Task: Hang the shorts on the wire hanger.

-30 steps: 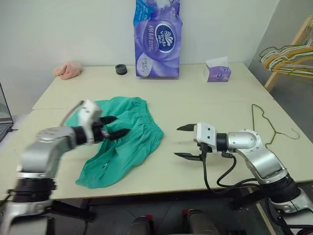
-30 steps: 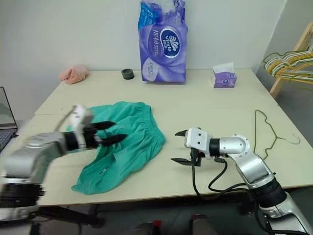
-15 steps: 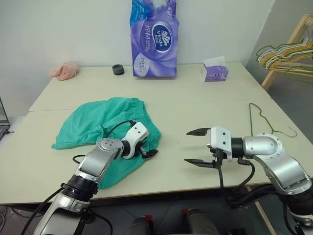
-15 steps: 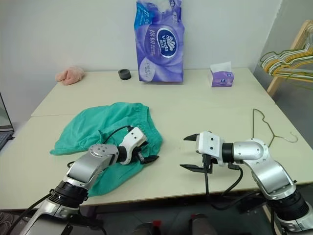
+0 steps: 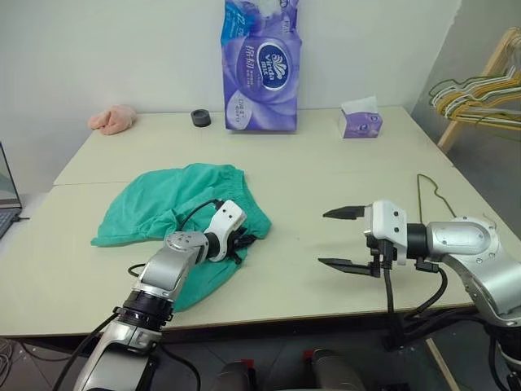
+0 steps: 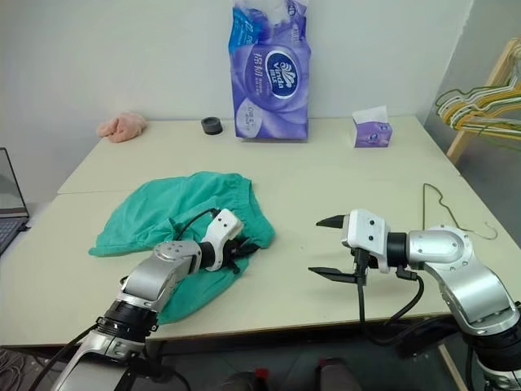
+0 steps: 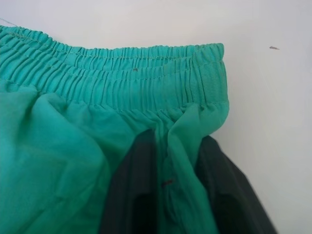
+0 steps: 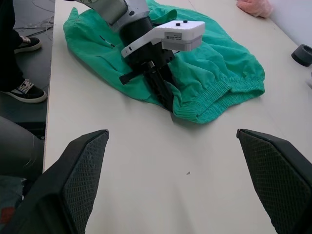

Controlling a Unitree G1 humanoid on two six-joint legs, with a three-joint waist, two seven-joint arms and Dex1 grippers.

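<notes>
The left tool (image 5: pixel 242 241) lies low on the near right part of the shorts (image 5: pixel 155 208), its two black fingers (image 7: pixel 131 190) pinched narrow on a fold of teal cloth just below the gathered waistband, so that the cloth bunches up between them. The shorts themselves lie wrinkled and spread on the pale surface (image 5: pixel 309 175), the elastic waistband forming their right edge and one leg trailing toward the near edge of the surface under the left arm. To the right of the shorts, well apart from them, the right tool (image 5: pixel 343 239) hangs above bare surface with its fingers standing wide, one above the other, pointing toward the shorts and holding nothing. Farther to the right of the shorts, beyond the right tool, the wire hanger (image 5: pixel 440 198) lies flat near the right edge of the surface, its hook curling at the near right end. Behind the shorts, along the far edge by the wall, stand a tall purple pack of tissue rolls (image 5: pixel 260 67) and, just to its left, a small dark round thing (image 5: pixel 201 116). A small pink cloth lump (image 5: pixel 113 119) lies at the far left behind the shorts, and a purple tissue box (image 5: pixel 359 120) sits at the far right.
</notes>
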